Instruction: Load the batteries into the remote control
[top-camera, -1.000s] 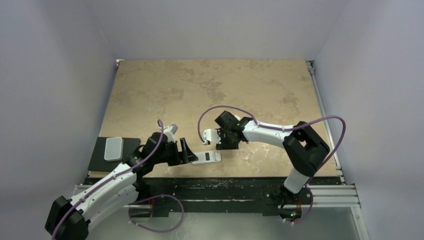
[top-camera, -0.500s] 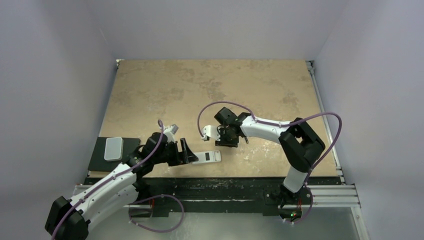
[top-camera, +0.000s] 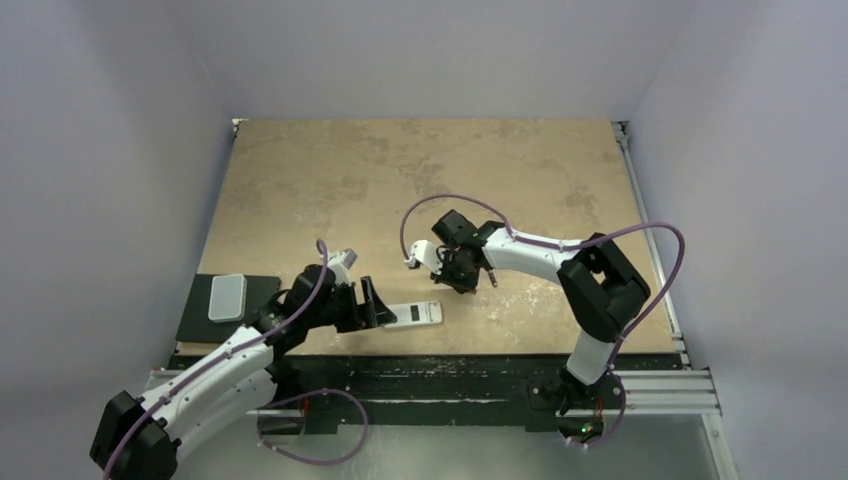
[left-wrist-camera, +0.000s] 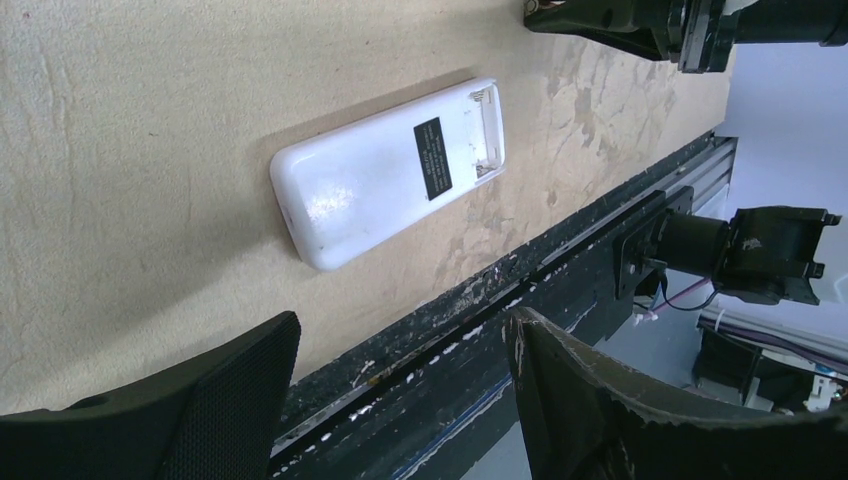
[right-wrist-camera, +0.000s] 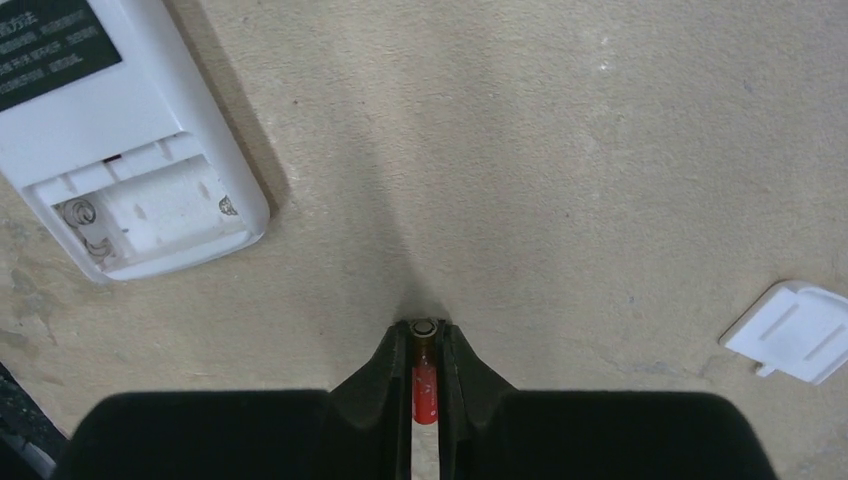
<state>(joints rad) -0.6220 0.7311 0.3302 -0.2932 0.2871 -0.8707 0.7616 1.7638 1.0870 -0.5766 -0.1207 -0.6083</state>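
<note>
The right gripper (right-wrist-camera: 424, 350) is pinching the slim reddish-orange cylindrical battery (right-wrist-camera: 423, 375) between its closed black fingers, close to the tan tabletop (right-wrist-camera: 600, 150). Nearby, the small white rectangular plastic remote control (right-wrist-camera: 120, 150) is lying back-up with its battery bay uncovered. A small white plastic cover (right-wrist-camera: 800, 330) is lying well apart from it. The left gripper (left-wrist-camera: 400, 325) is gaping wide, holding nothing, near the remote's far end.

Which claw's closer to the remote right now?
Left. Left claw sits open just short of the remote's end; right claw is off beyond its battery-bay end, shut on the red battery.
</note>
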